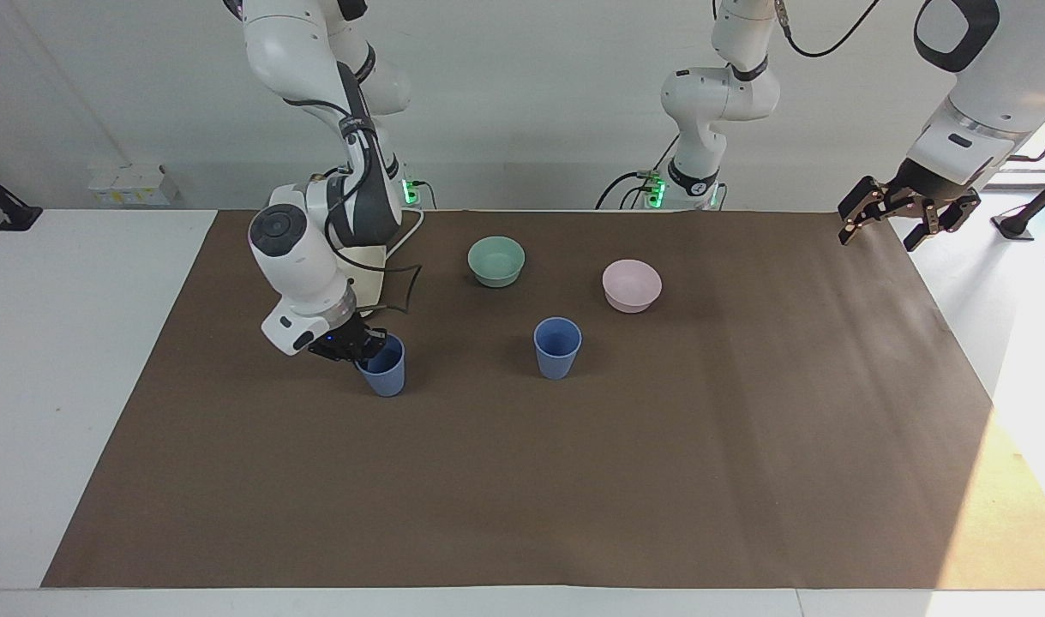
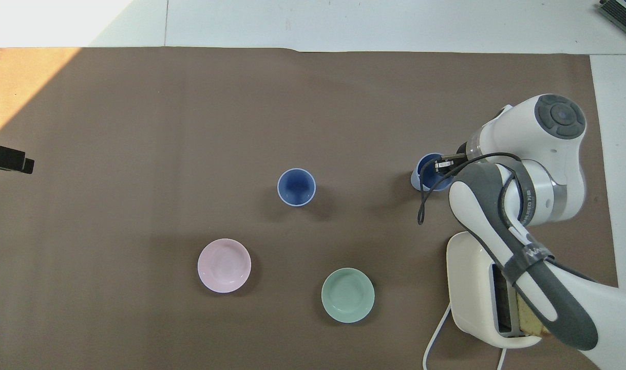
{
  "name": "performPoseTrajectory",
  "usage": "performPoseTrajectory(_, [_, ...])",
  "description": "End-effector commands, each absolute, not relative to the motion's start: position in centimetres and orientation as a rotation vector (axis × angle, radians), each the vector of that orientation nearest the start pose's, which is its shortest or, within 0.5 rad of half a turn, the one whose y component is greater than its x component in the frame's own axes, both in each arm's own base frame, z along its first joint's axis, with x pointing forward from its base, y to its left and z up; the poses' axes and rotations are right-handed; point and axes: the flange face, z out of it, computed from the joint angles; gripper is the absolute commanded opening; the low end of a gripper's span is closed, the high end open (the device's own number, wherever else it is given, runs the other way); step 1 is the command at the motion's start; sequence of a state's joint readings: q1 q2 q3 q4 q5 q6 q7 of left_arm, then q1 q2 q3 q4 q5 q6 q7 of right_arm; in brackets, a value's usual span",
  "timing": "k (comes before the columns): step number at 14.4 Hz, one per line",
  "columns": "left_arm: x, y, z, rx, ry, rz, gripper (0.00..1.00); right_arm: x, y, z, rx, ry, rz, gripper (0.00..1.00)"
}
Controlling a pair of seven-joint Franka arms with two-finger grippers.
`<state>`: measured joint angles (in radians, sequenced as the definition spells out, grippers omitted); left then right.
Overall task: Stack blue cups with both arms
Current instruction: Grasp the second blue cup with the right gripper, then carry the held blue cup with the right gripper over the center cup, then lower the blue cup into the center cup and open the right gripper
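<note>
Right gripper (image 1: 361, 346) apparently on blue cup (image 1: 387, 370)

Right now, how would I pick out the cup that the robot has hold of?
Find the white toaster at the right arm's end of the table. Just beside it, the right gripper pinches the rim of a blue cup. The other blue cup stands alone, mid-table.

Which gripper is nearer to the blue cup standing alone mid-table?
Right. The right gripper is shut on the rim of the other blue cup, beside the mid-table cup. The left gripper waits over the mat's edge at the left arm's end.
</note>
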<state>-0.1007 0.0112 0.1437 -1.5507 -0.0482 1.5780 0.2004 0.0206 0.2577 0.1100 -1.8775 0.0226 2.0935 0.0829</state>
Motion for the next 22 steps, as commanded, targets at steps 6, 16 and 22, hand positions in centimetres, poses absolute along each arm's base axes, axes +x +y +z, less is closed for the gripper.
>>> performPoseTrajectory(6, [56.0,1.8,63.3,-3.152,0.27,-0.041,1.0,59.6,17.8,51.6,-2.97,0.255,0.092,0.0])
performPoseTrajectory(16, [55.9,1.6,63.3,-3.154,0.275,-0.037,1.0,56.5,32.8,54.2,-2.968,0.249,-0.01,0.0])
performPoseTrajectory(22, [55.8,1.6,63.4,-3.154,0.277,-0.037,1.0,57.6,35.8,49.3,-2.97,0.245,-0.028,0.0])
